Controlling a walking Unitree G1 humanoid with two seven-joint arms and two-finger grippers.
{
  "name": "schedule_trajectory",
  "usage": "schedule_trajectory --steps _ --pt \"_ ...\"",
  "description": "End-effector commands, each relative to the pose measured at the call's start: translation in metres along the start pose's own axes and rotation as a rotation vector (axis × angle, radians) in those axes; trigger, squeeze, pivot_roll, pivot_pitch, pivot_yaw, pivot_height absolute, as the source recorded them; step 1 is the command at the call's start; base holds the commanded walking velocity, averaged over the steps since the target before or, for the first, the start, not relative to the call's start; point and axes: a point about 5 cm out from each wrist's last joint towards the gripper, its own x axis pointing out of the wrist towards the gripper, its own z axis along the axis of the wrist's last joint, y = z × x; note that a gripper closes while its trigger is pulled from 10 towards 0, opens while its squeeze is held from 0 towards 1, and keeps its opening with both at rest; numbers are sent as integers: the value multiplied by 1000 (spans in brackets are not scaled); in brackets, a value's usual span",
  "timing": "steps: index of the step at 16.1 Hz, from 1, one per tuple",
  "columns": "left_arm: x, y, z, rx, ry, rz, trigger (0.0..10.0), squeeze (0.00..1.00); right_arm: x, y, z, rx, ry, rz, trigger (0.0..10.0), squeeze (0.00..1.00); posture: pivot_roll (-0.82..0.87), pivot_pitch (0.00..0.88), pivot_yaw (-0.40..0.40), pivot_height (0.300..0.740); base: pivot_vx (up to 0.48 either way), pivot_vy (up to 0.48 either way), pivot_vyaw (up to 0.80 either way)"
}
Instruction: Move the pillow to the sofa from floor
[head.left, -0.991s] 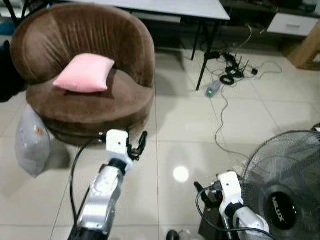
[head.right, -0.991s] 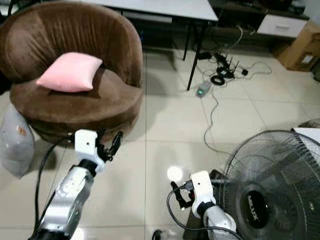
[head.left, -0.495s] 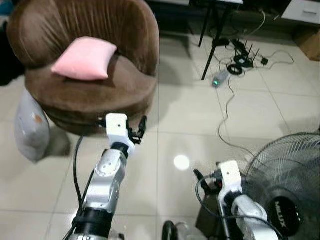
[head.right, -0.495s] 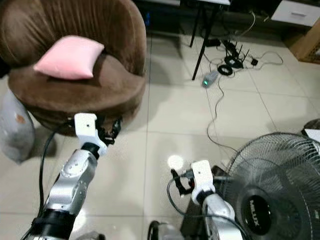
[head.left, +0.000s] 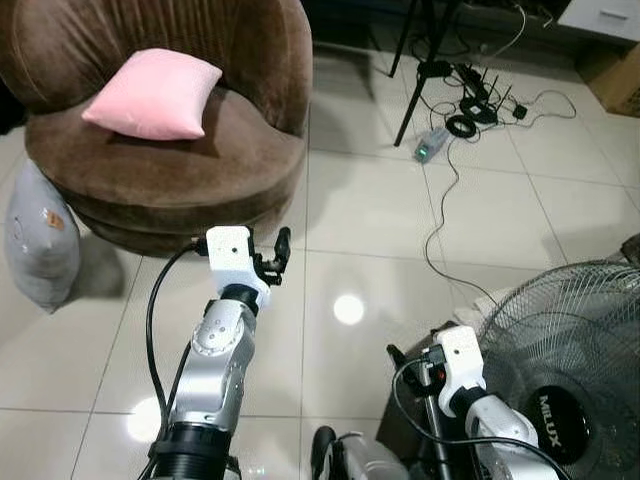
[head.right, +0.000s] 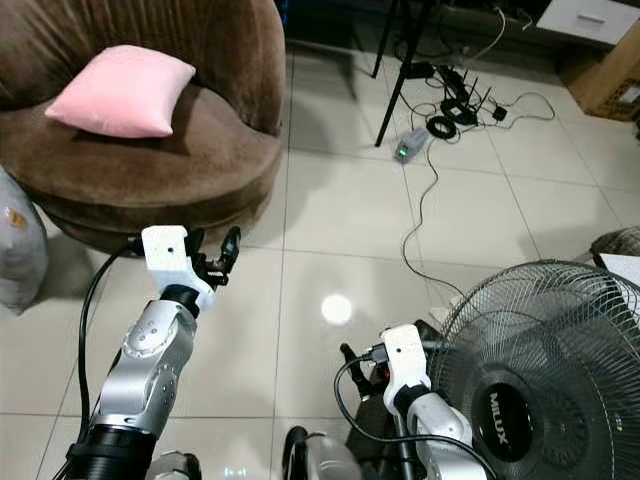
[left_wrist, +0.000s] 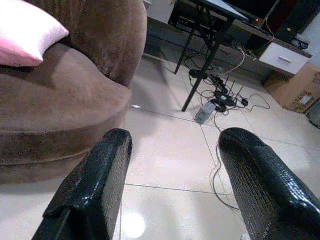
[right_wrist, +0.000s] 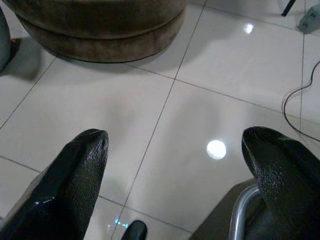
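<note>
At your feet, the right gripper (head.right: 362, 368) sits low beside the black floor fan (head.right: 545, 380), fingers spread wide and empty over bare tile, so treat it as parked. Further out, your left gripper (head.left: 270, 262) is raised just short of the brown round sofa (head.left: 190, 175), fingers parted with nothing between them and aimed past the sofa's front edge. That looks like an open, clear-of-seat pose. The pink pillow (head.left: 152, 93) lies flat on the sofa seat against the backrest, but the move is not done yet. A grey pillow (head.left: 37, 238) leans on the sofa's left side, on the floor. Beyond, a power strip (head.left: 430, 148) and cables (head.left: 480, 100) trail under a table leg; steer clear.
</note>
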Motion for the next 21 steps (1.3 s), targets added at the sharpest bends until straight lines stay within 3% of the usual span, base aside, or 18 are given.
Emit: schedule_trajectory --steps 1,15,21 --pt "-2 -5 -1 -26 3 -3 10000 0 -6 -5 -4 -8 25 -11 10000 122 -58 209 -175 740 0 480 0" --pt "0 -14 2 -66 2 -26 10000 0 -4 -7 -18 -7 75 -7 10000 118 -61 162 -156 740 0 480 0" --pt "0 -16 2 -97 8 -42 10000 0 -2 3 -21 -9 74 2 10000 118 -64 173 -161 740 0 480 0"
